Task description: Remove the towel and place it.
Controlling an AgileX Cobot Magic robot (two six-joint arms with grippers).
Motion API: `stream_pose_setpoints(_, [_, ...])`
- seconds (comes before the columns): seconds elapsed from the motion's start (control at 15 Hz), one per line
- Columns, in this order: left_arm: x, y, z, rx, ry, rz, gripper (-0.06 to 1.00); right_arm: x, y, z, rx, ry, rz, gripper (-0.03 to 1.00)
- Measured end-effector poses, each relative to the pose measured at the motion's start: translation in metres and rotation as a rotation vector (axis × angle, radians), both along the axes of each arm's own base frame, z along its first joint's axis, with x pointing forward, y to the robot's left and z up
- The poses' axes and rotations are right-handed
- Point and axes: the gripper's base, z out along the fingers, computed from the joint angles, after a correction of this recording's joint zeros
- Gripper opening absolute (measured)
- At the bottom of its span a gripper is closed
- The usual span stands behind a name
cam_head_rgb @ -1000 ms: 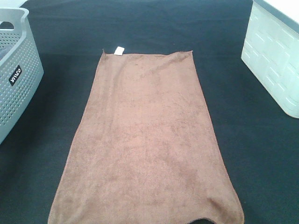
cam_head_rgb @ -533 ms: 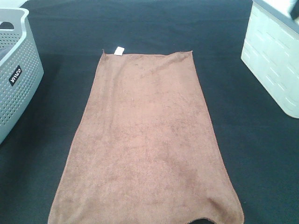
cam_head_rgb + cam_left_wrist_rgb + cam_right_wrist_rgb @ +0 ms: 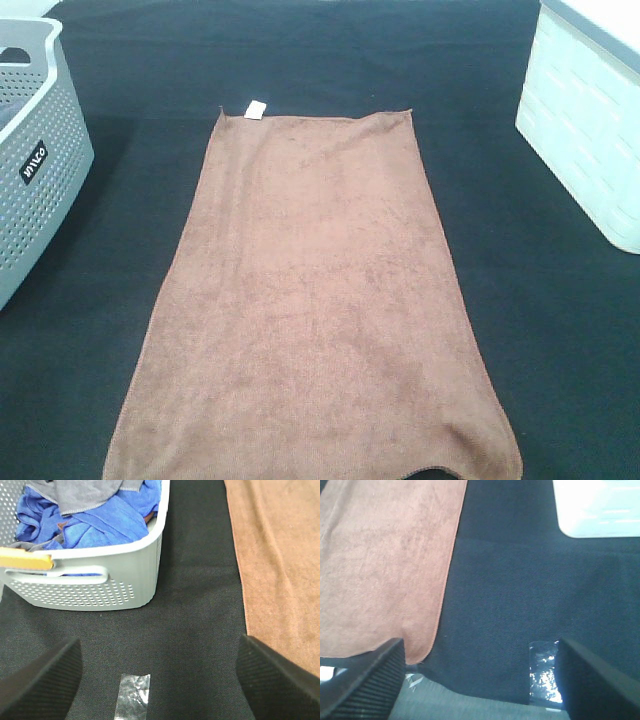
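Observation:
The brown towel (image 3: 315, 300) lies spread flat on the black table cloth (image 3: 540, 330), its white tag (image 3: 254, 108) at the far left corner. Neither gripper shows in the exterior high view. In the left wrist view my left gripper (image 3: 160, 685) is open over bare black cloth, and the towel's long edge (image 3: 280, 555) runs past one fingertip (image 3: 280, 680). In the right wrist view my right gripper (image 3: 480, 685) is open too. There a near corner of the towel (image 3: 385, 555) reaches down beside one fingertip (image 3: 365, 680). Nothing is between either pair of fingers.
A grey perforated basket (image 3: 40, 170) stands at the left edge, holding blue and grey cloths (image 3: 100, 515). A white bin (image 3: 590, 120) stands at the right. Clear tape strips (image 3: 132, 697) (image 3: 543, 672) are stuck on the black cloth near each gripper.
The towel and both containers have not moved. A small dark shape at the top right corner half a second ago is gone now.

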Motion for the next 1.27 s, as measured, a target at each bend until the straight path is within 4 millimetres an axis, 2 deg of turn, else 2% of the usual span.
stream_pose_setpoints(0.2, [-0.054, -0.001, -0.028, 0.027, -0.126, -0.007, 0.79, -0.034, -0.002, -0.029, -0.015, -0.136, 0.019, 0.75])
stream_pose_setpoints(0.33, [-0.073, -0.002, -0.043, 0.039, -0.144, -0.014, 0.79, -0.044, -0.003, -0.045, -0.036, -0.190, 0.039, 0.75])
stream_pose_setpoints(0.4, [-0.073, -0.002, -0.049, 0.057, -0.105, -0.027, 0.79, -0.045, -0.003, -0.051, -0.036, -0.188, 0.042, 0.75])
stream_pose_setpoints(0.53, [-0.068, -0.003, -0.056, 0.083, -0.094, -0.069, 0.79, -0.040, -0.001, -0.053, -0.040, -0.240, 0.064, 0.75])
stream_pose_setpoints(0.8, [-0.058, -0.004, -0.059, 0.069, -0.168, -0.072, 0.79, -0.035, -0.001, -0.056, -0.047, -0.258, 0.073, 0.75])
stream_pose_setpoints(1.27, [-0.057, -0.005, -0.058, 0.062, -0.183, -0.070, 0.79, -0.035, 0.000, -0.056, -0.045, -0.260, 0.076, 0.75])
